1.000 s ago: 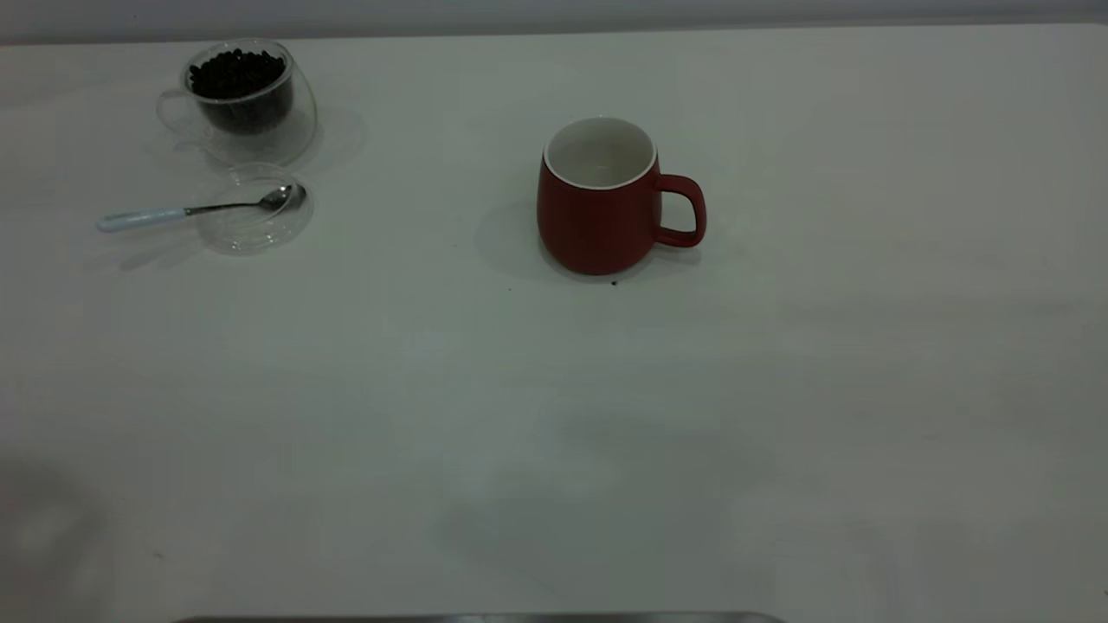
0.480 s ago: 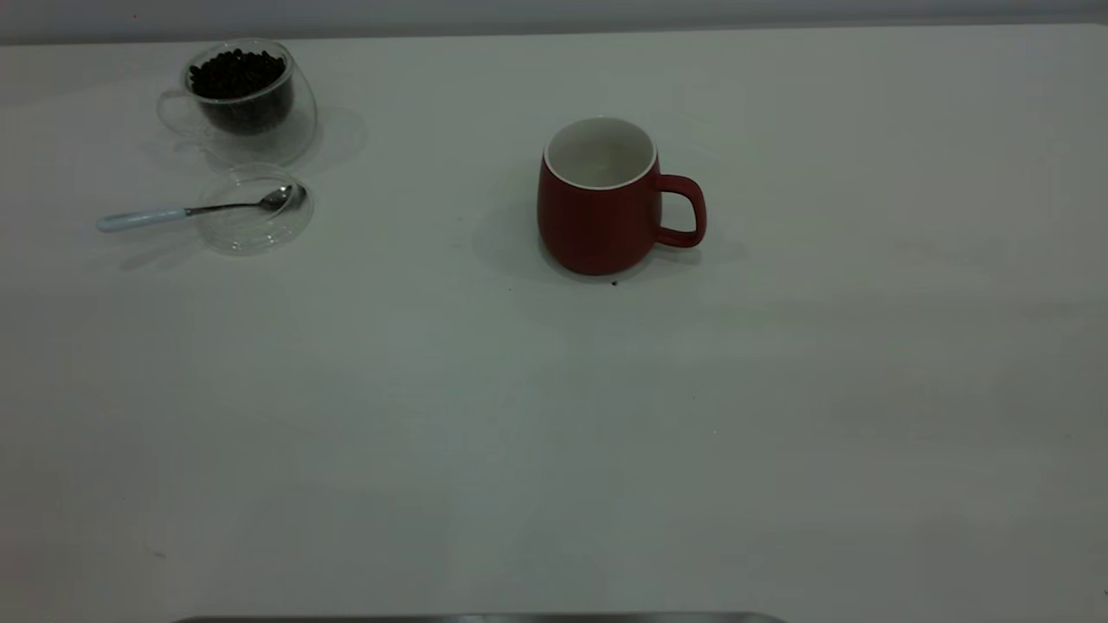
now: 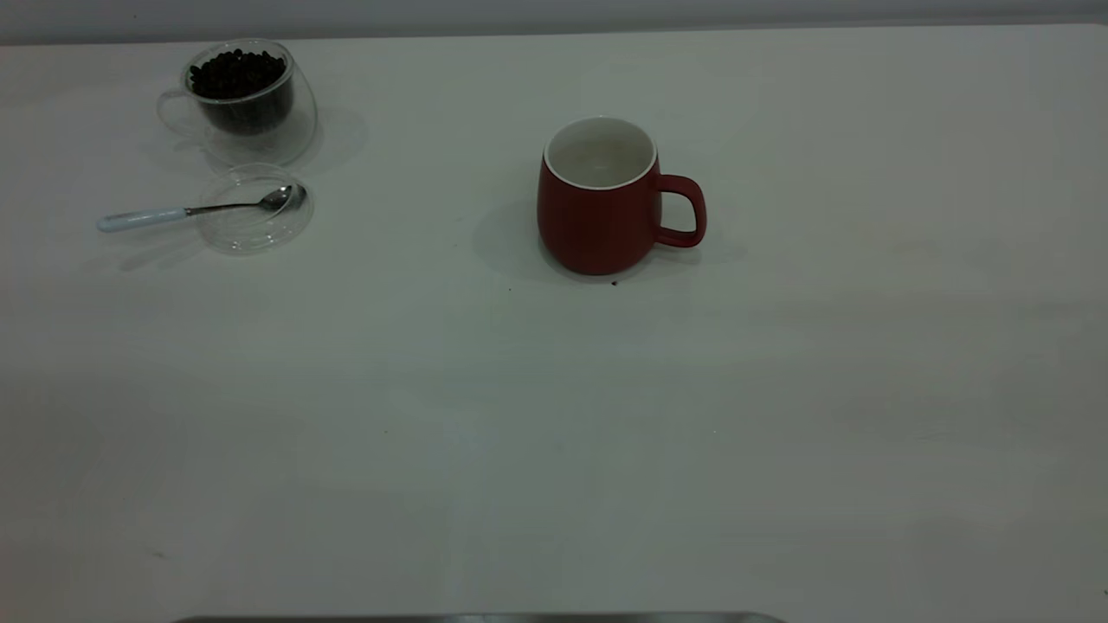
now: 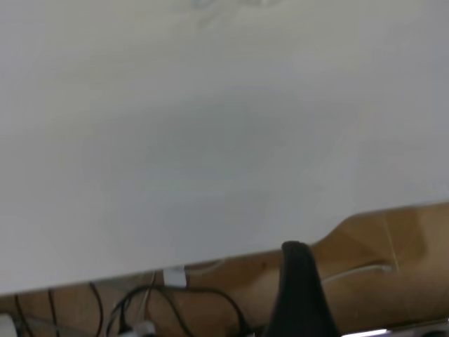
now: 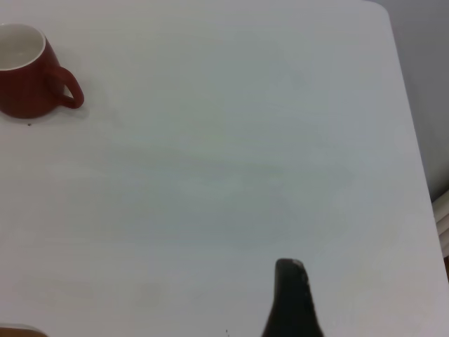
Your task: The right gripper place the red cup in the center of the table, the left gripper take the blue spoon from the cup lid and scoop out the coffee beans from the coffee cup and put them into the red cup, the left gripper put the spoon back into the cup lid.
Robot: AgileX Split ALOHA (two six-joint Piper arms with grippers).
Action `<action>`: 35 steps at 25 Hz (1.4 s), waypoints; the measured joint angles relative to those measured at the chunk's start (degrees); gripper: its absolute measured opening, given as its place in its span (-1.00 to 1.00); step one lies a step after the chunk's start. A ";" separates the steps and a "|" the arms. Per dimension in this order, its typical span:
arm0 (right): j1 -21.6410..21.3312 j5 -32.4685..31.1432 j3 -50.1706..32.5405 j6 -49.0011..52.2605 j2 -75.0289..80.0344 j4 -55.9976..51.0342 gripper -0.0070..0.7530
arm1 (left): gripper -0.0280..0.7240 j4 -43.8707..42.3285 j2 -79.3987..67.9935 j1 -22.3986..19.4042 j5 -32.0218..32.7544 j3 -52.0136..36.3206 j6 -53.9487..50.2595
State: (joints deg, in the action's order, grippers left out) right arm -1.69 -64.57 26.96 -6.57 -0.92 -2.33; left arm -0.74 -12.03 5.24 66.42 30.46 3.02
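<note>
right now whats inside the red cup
The red cup shows only its white inside; no coffee beans in view there. They sit in the coffee cup. The cup's very bottom is hidden by its wall.

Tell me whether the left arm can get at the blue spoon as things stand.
Probably yes. The blue spoon lies with its bowl on the cup lid, its handle jutting out over bare table with nothing over it. The left gripper is back by the table edge, so it has some way to travel.

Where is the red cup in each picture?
Exterior view: the red cup stands near the middle of the table, handle toward the right arm's side.
Left wrist view: not in it.
Right wrist view: the cup sits at the picture's edge.
Shared landmark: the white table.
</note>
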 joint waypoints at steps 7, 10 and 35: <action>0.00 0.00 0.00 0.00 0.00 0.00 0.57 | 0.66 -0.55 0.06 0.00 -1.43 -2.68 -1.64; 0.00 0.00 0.00 0.00 0.00 0.00 0.57 | 0.66 -0.55 0.06 0.00 -1.48 -2.68 -1.75; 0.00 0.00 0.00 0.00 0.00 0.00 0.57 | 0.66 -0.16 10.69 -2.52 -1.51 -2.68 -3.02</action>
State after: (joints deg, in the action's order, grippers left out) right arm -1.69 -64.57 26.96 -6.57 -0.92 -2.33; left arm -0.91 -1.34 2.72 64.91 27.78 0.00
